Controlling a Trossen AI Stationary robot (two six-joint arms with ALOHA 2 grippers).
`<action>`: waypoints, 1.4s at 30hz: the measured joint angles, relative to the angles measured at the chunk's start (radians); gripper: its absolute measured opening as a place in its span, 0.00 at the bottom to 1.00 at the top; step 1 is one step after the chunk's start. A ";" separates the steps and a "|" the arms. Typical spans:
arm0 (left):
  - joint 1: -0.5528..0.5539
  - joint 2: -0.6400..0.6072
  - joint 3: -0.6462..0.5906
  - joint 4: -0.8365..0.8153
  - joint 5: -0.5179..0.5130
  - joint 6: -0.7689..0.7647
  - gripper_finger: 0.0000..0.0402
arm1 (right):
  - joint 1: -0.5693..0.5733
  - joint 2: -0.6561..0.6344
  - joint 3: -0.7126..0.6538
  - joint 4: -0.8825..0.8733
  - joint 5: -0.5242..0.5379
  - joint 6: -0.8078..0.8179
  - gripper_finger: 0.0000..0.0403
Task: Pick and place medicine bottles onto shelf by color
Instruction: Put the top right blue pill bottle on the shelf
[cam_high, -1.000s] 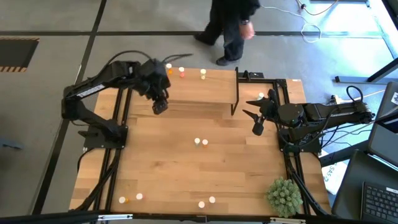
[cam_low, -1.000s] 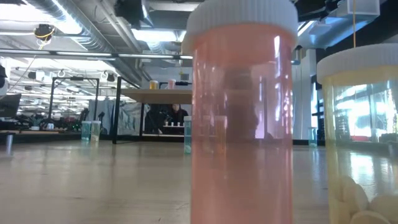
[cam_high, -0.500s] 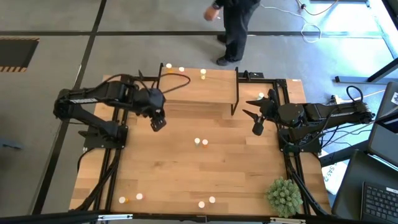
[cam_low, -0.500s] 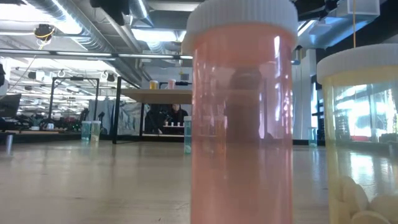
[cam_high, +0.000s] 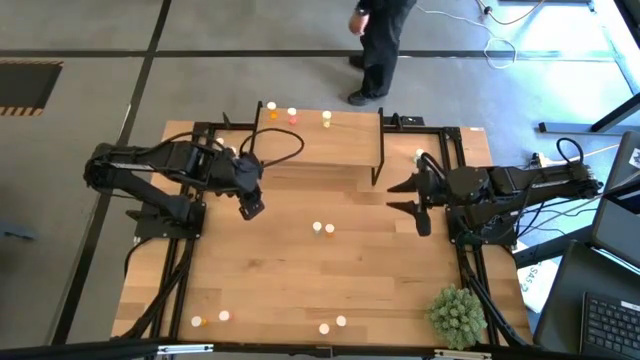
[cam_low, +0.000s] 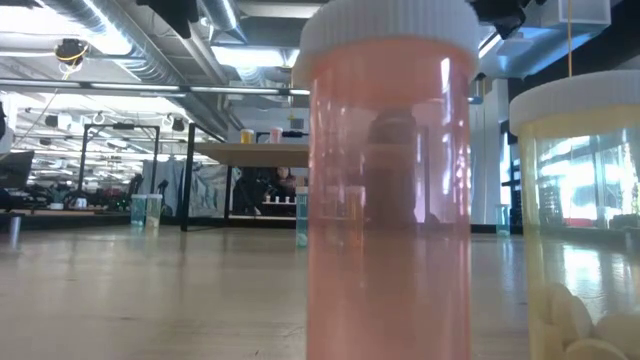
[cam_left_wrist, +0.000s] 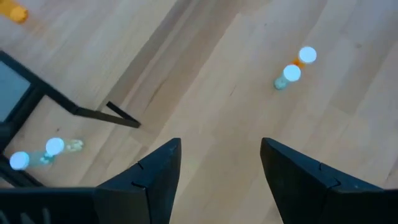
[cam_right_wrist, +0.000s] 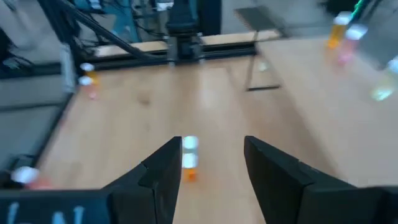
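A: Start big. What is on the table (cam_high: 280, 270)?

B: The shelf (cam_high: 320, 140) stands at the far edge, on thin black legs. Three bottles are on it, along its back edge: an orange one (cam_high: 271, 108), a red-pink one (cam_high: 292, 114) and, apart from them, a pale yellow one (cam_high: 327, 118). I judge the gap keeps the colours in separate groups.

A: And the arms?

B: The left gripper (cam_high: 250, 207) hangs over the table just in front of the shelf's left end, jaws apart and holding nothing. Its wrist view looks past the open fingers (cam_left_wrist: 155, 171) at the middle pair (cam_left_wrist: 292, 67). The right gripper (cam_high: 412, 198) hovers near the shelf's right leg, also spread and empty. Its wrist view frames an orange bottle (cam_right_wrist: 189, 159) between the fingers.

A: What is left to sort?

B: The middle pair (cam_high: 322, 229), a pair beside the shelf's left end, two pairs along the near edge (cam_high: 210, 319) (cam_high: 332, 324), and one bottle by the right rail (cam_high: 418, 155). A plant ball (cam_high: 458, 314) sits at the near right corner. The low view is filled by a red-pink bottle (cam_low: 388, 180) with a yellow one (cam_low: 580, 220) beside it.
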 joint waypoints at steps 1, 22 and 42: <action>-0.004 0.000 0.000 0.000 0.000 0.010 0.53 | 0.000 0.004 0.000 -0.001 -0.004 0.032 0.44; -0.013 -0.068 0.000 -0.021 -0.048 0.082 0.53 | -0.056 0.130 0.563 -0.906 0.276 0.697 0.44; -0.012 -0.069 0.000 -0.013 -0.048 0.089 0.53 | -0.731 0.448 0.695 -1.150 -0.093 0.496 0.44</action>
